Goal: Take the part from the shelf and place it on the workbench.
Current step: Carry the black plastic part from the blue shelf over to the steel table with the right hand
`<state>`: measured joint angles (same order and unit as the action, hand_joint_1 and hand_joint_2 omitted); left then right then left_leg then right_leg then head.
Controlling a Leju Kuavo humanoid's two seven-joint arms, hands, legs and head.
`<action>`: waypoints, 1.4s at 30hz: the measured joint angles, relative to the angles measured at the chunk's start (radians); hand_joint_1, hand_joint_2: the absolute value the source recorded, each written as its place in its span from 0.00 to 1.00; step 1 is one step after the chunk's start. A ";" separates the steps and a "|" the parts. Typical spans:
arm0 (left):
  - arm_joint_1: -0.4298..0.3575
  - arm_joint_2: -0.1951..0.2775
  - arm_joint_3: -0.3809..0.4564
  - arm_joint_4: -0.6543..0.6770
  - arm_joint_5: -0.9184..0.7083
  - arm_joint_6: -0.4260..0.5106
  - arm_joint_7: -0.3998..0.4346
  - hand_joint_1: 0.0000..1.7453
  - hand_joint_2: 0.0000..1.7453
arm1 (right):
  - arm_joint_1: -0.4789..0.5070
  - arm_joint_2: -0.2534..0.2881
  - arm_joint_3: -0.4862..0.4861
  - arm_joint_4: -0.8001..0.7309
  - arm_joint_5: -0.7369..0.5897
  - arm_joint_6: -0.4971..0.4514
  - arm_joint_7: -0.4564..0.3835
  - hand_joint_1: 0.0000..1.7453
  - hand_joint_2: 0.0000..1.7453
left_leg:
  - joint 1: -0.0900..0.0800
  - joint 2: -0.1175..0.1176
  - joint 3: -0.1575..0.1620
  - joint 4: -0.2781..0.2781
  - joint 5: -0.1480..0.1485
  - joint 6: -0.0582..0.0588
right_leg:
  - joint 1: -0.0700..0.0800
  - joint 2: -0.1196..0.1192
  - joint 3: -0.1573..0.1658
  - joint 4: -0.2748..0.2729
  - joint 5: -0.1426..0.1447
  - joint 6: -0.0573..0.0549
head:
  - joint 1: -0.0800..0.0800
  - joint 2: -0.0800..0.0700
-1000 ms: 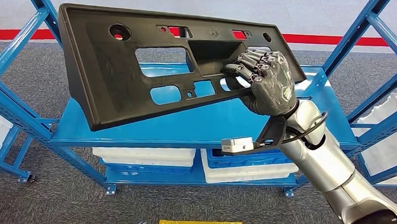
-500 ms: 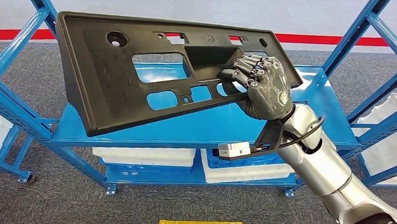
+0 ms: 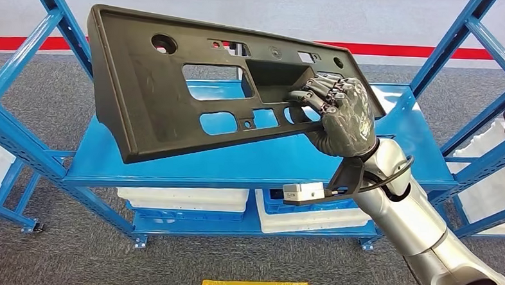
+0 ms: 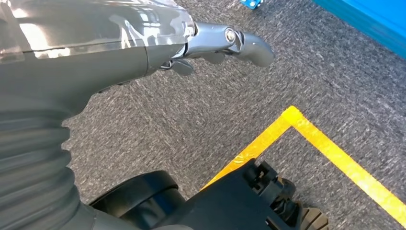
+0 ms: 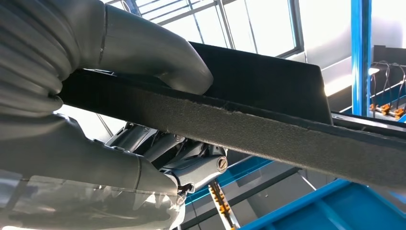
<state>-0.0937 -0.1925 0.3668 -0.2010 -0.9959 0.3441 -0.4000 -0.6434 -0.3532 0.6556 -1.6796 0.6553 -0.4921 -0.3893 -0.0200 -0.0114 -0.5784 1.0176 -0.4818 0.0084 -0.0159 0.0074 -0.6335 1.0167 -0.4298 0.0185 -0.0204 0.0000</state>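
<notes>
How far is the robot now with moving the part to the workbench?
Done: the black part is lifted clear of the blue shelf. In hand: the right hand grips its edge. The left hand holds nothing. Left: carrying and placing it; no workbench is visible.

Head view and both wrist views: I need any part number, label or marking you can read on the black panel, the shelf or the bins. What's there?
None can be read.
Black panel, held by the right hand: a small round embossed mark near its top edge, too small to read.
Blue shelf: no label shows.
White bins below: no text shows.
Yellow floor tape: plain.
</notes>
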 joint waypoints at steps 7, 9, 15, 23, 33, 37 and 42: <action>0.001 0.000 0.000 0.000 0.002 0.010 0.002 0.00 1.00 | 0.009 -0.001 -0.024 0.001 -0.003 0.006 -0.010 1.00 1.00 | 0.014 0.004 0.007 -0.015 0.015 0.018 | -0.002 0.000 -0.053 0.122 -0.077 0.016 | 0.013 0.000; 0.002 0.000 0.000 0.000 0.002 0.011 0.002 0.00 1.00 | 0.017 -0.001 -0.028 0.001 -0.004 0.007 -0.012 1.00 1.00 | 0.017 0.005 0.006 -0.014 0.015 0.018 | -0.004 0.000 -0.111 0.254 -0.130 0.019 | 0.025 0.000; 0.004 0.000 0.000 0.000 0.002 0.013 0.004 0.00 1.00 | 0.033 -0.005 -0.038 0.002 -0.021 0.008 -0.019 1.00 1.00 | 0.030 0.001 0.000 0.015 -0.006 -0.015 | -0.016 -0.003 0.001 0.043 -0.029 0.035 | 0.042 0.000; 0.010 0.000 0.000 0.000 -0.001 0.014 0.009 0.00 1.00 | 0.058 -0.014 -0.053 0.004 -0.033 0.008 -0.026 1.00 1.00 | 0.030 0.004 -0.080 0.208 -0.118 -0.038 | -0.016 -0.002 0.009 0.031 -0.036 -0.007 | 0.000 0.000; 0.006 0.000 0.000 0.000 0.000 0.014 0.004 0.00 1.00 | 0.069 -0.014 -0.063 0.005 -0.031 0.008 -0.034 1.00 1.00 | 0.021 0.000 0.005 0.025 -0.018 -0.022 | -0.011 0.000 0.006 0.026 -0.022 0.015 | -0.019 0.000; 0.006 0.000 0.000 0.000 0.000 0.014 0.003 0.00 1.00 | 0.071 -0.014 -0.066 0.005 -0.029 0.008 -0.035 1.00 1.00 | 0.024 0.003 -0.003 0.015 0.000 0.005 | -0.013 -0.001 -0.029 0.103 -0.083 0.027 | -0.006 0.000; 0.007 0.000 0.000 0.000 0.000 0.013 0.003 0.00 1.00 | 0.080 -0.014 -0.068 0.005 -0.028 0.008 -0.035 1.00 1.00 | 0.017 0.004 -0.017 0.019 0.010 0.013 | -0.009 -0.001 -0.078 0.269 -0.149 0.026 | 0.026 0.000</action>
<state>-0.0868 -0.1926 0.3669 -0.2007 -0.9960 0.3571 -0.3967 -0.5638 -0.3669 0.5877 -1.6751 0.6271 -0.4837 -0.4238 -0.0027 -0.0071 -0.5956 1.0365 -0.4721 0.0215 -0.0252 0.0063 -0.7113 1.2862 -0.5786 0.0447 0.0060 0.0000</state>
